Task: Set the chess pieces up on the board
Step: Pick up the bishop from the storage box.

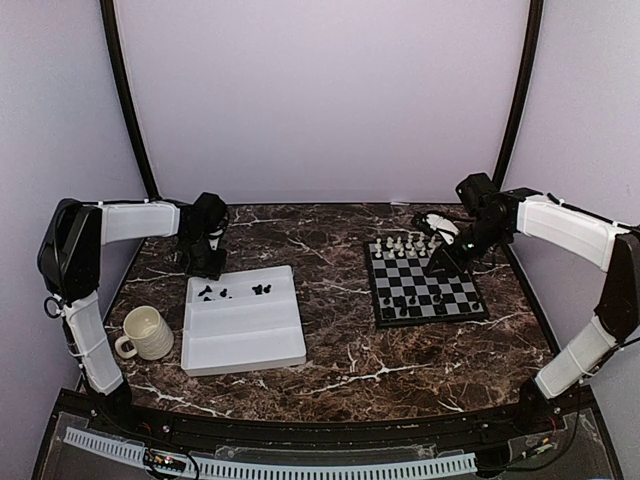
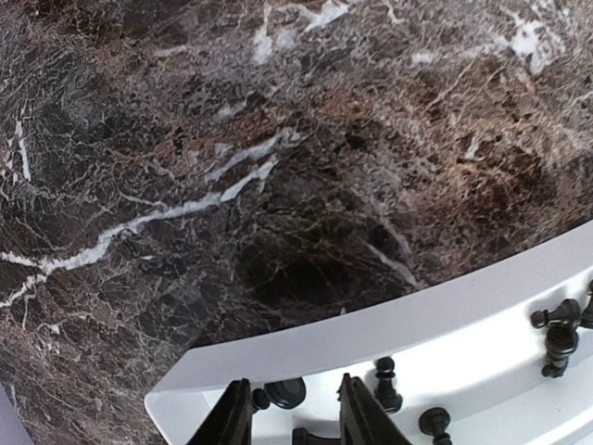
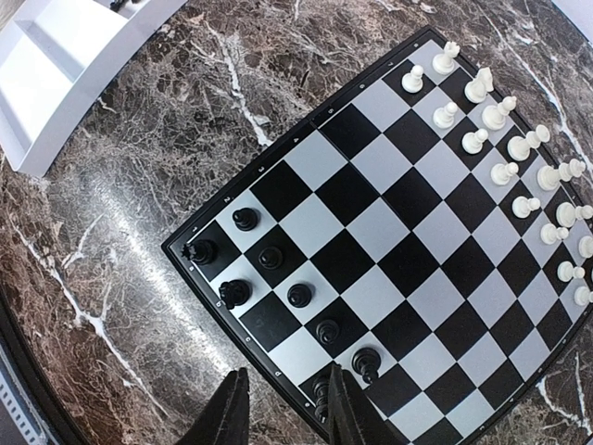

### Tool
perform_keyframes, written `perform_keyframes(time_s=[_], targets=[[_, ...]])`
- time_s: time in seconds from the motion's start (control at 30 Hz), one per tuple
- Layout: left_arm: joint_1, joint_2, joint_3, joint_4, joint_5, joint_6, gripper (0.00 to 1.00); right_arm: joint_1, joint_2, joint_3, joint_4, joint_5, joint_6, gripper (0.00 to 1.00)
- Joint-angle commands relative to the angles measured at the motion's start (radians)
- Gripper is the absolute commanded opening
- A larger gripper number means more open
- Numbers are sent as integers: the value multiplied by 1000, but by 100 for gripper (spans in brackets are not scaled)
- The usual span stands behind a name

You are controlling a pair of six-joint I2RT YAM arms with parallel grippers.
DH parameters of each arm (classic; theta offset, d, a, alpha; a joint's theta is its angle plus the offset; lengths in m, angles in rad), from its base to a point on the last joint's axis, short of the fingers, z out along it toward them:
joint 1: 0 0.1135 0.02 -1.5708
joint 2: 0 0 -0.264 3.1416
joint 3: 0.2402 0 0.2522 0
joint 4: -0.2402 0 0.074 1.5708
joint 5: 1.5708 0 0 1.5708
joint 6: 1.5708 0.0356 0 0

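The board (image 1: 379, 300) lies at the right of the table. White chess pieces (image 1: 405, 243) fill its far rows and several black ones (image 1: 410, 303) stand on its near rows. In the right wrist view the board (image 3: 389, 213) has black pieces (image 3: 269, 257) by its left corner and white ones (image 3: 505, 139) along the right. My right gripper (image 3: 283, 413) hangs open over the board's edge, one black piece (image 3: 321, 394) by its right finger. More black pieces (image 2: 561, 338) lie in the white tray (image 2: 371, 324). My left gripper (image 2: 292, 413) is open in the tray's corner, a lying black piece (image 2: 283, 394) between its fingers.
The white tray (image 1: 245, 340) sits left of centre, with a cream mug (image 1: 147, 332) to its left. A small white object (image 1: 437, 222) lies behind the board. Brown marble table surface runs between tray and board. Both arms reach in from the sides.
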Motion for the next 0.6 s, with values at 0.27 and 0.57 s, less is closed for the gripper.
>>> perform_keyframes(time_s=[0.27, 0.57], targets=[[11, 69, 25, -92, -31, 63, 32, -6, 2, 20, -1, -12, 6, 31], [11, 77, 4, -106, -28, 120, 35, -6, 5, 12, 7, -14, 6, 31]])
